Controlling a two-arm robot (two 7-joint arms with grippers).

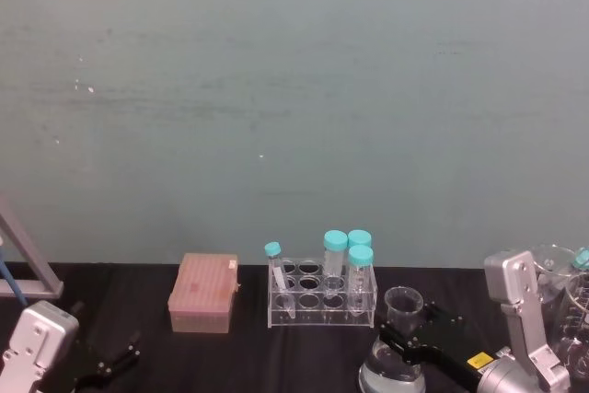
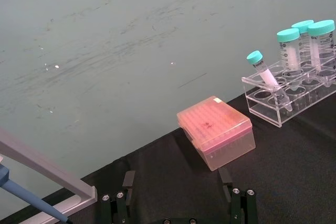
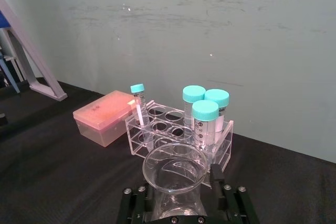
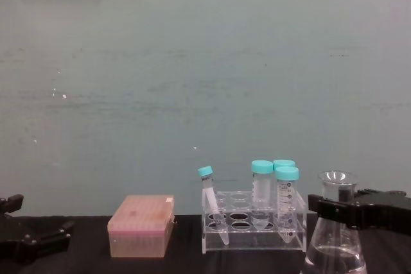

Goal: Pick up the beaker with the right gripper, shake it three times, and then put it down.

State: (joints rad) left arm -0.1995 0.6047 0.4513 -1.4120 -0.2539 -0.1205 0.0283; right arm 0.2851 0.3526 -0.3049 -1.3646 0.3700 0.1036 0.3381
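Clear glass conical beaker (image 4: 334, 251), lower right of frame, neck bracketed by black flat-jawed right gripper (image 1: 403, 338); clamped or not, cannot tell. Likely fragile, slippery, bottom-heavy: best held under the rim. Left gripper (image 1: 118, 359) spread, lower left.

Lab bench, chest cam: clear glass conical beaker (image 4: 335, 251) w/ clear liquid at lower right, base cut by frame edge, rim higher than rack. From right edge, black flat-jawed right gripper (image 4: 335, 209), blocky fingers closing on neck just below flared rim. Just left of beaker, clear plastic tube rack (image 4: 237, 240) w/ 3 upright teal-capped tubes (image 4: 262, 187) + 1 slim teal-capped tube (image 4: 209, 194) tilted at left end. Farther left, apart, pink lidded plastic box (image 4: 141, 226). At lower left, black thin-fingered left gripper (image 4: 42, 221), fingers apart, holding nothing. Black tabletop (image 4: 90, 262); teal wall (image 4: 192, 62) behind.
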